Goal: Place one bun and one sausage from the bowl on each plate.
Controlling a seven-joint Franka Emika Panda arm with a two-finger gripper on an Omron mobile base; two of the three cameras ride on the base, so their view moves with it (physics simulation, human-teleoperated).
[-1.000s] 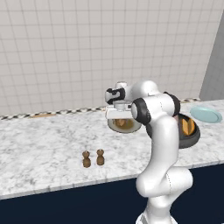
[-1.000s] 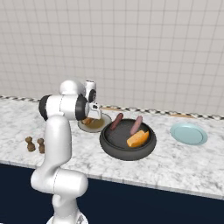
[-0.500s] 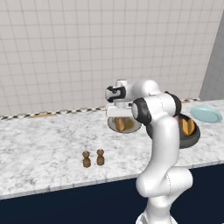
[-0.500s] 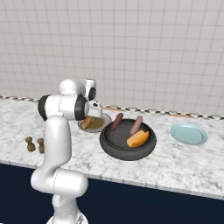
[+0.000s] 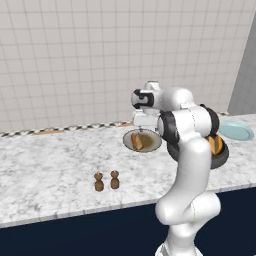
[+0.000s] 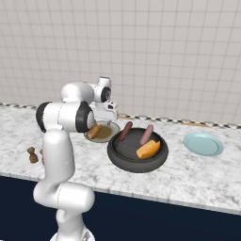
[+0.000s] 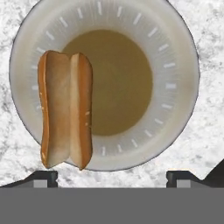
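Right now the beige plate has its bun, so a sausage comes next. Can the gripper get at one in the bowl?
Probably yes: the gripper is open and holds nothing, and both sausages lie uncovered in the bowl beside the beige plate.

The left base view looked forward and down from behind the white arm, which rose at lower right. The right base view faced the same grey-white marble bench from the other side, arm at lower left. Both shared the round beige-grey plate with a brown centre, at frame centre. The hand view looked straight down on that plate from close above.
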